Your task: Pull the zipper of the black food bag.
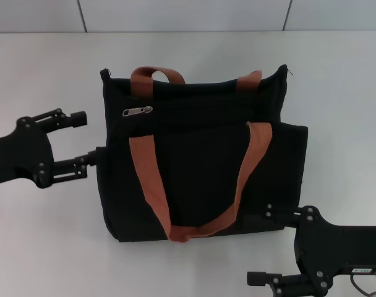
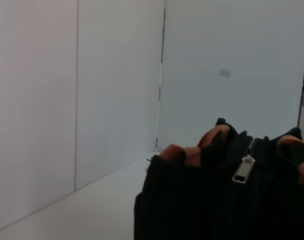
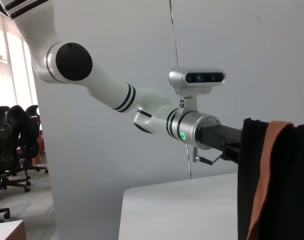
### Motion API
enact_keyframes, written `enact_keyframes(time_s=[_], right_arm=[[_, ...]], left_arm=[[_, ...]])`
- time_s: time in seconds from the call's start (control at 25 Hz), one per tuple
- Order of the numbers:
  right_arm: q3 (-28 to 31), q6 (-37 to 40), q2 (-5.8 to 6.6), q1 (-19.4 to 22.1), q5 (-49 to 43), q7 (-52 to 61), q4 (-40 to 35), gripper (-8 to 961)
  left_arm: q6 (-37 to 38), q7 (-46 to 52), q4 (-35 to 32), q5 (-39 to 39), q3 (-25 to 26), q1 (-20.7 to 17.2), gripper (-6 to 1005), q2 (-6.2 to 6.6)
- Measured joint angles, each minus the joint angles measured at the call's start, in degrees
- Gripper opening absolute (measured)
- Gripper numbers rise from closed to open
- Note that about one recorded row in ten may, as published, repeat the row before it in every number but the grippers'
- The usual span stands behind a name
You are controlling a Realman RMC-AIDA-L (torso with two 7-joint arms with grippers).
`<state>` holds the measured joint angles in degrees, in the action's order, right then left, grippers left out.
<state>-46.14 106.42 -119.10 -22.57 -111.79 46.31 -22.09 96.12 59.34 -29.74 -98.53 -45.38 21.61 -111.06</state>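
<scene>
The black food bag [image 1: 200, 161] stands upright in the middle of the head view on the white table [image 1: 46, 235]. Its zipper [image 1: 137, 112] sits at the upper left of the bag, the silver tab resting untouched at that end of the track. The left gripper [image 1: 83, 139], at mid left, has its fingers spread, one touching the bag's side. The right gripper [image 1: 276, 247], at lower right, is also spread, beside the bag's lower corner. Judging by this, pulling has not begun: grasping the tab and drawing it along remain.
</scene>
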Motion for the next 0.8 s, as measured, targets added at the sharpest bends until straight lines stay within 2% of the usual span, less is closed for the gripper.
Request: enact_keyframes(time_s=[0.2, 0.52, 0.8], right_arm=[[0.0, 0.0, -0.03, -0.1, 0.0, 0.1, 0.1, 785], [0.0, 0.0, -0.08, -0.3, 0.1, 0.8, -0.1, 784], [0.1, 0.0, -0.08, -0.6, 0.1, 0.8, -0.1, 785]], left_arm=[[-2.3, -1.0, -0.1, -2.0, -0.1, 0.9, 693, -1.09], [0.4, -1.5, -0.7, -2.1, -0.1, 1.9, 679, -1.40], [-0.5, -2.3, -0.6, -1.5, 1.0, 2.6, 666, -2.10]])
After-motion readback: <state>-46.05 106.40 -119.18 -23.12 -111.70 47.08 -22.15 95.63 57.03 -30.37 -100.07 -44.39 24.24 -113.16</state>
